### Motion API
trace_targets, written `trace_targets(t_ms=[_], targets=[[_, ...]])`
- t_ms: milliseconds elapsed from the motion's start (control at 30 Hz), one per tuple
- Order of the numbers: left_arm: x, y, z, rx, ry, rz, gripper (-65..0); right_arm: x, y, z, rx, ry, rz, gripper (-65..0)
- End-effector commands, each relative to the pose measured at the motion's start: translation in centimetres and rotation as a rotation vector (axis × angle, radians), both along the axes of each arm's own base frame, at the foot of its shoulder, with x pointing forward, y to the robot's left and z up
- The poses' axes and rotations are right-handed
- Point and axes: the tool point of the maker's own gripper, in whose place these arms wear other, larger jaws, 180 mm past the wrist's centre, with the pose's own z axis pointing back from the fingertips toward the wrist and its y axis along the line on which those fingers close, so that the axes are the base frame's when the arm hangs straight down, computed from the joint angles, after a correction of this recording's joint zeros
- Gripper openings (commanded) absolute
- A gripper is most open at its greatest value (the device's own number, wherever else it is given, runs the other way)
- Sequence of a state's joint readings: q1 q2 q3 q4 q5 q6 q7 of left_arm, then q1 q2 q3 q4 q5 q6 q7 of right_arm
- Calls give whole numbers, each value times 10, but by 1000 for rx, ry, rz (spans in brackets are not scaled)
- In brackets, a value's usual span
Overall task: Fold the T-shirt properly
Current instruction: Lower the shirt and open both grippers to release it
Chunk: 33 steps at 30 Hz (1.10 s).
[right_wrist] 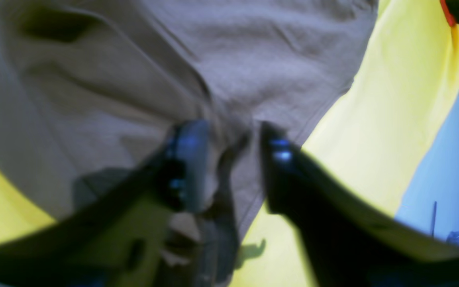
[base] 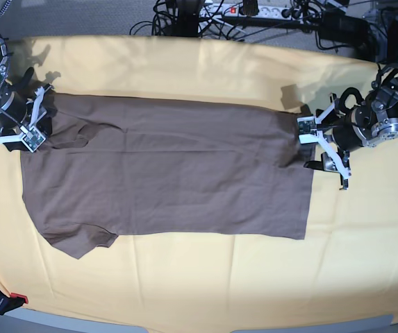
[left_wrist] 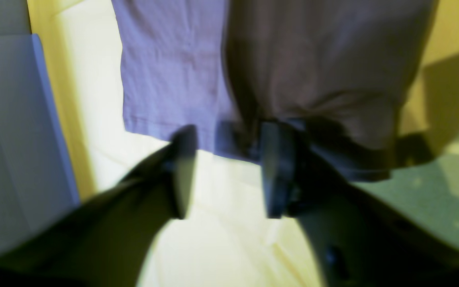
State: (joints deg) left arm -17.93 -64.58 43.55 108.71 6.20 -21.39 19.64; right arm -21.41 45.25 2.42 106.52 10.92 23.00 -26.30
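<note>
In the left wrist view, the left tool point(left_wrist: 229, 171) stands with its jaws apart and nothing pinched between them, the hem edge of the T-shirt point(left_wrist: 277, 71) lying just ahead of its tips on the yellow cloth point(left_wrist: 221, 239). In the right wrist view, the right tool point(right_wrist: 233, 163) is likewise spread, with a ridge of shirt fabric in the gap but not clamped. In the base view, the shirt lies flat on the cloth-covered desk, its long axis running side to side between the two tools, each at its own end by the far edge.
</note>
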Motion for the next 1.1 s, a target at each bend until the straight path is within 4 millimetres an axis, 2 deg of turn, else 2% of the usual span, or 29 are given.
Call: trace_targets(t_ms=[0, 100, 200, 267, 433, 767, 833, 1067], targets=[[7, 7, 11, 18, -32, 7, -305, 6, -4, 12, -37, -20, 26, -318], [5, 13, 9, 47, -19, -2, -305, -1, 0, 7, -78, 67, 86, -318], [2, 19, 8, 69, -5, -5, -305, -21, 18, 1, -73, 181, 178, -318], [1, 23, 8, 82, 0, -5, -305, -34, 21, -2, -75, 246, 186, -318], [0, 31, 10, 102, 2, 0, -305, -47, 15, -7, -104, 327, 152, -318], [0, 34, 11, 111, 2, 3, -305, -46, 4, 8, -114, 351, 180, -318], [0, 34, 11, 110, 2, 3, -305, -47, -4, 10, -147, 364, 174, -318], [0, 34, 11, 111, 2, 3, -305, -64, -20, -2, -225, 440, 143, -318]])
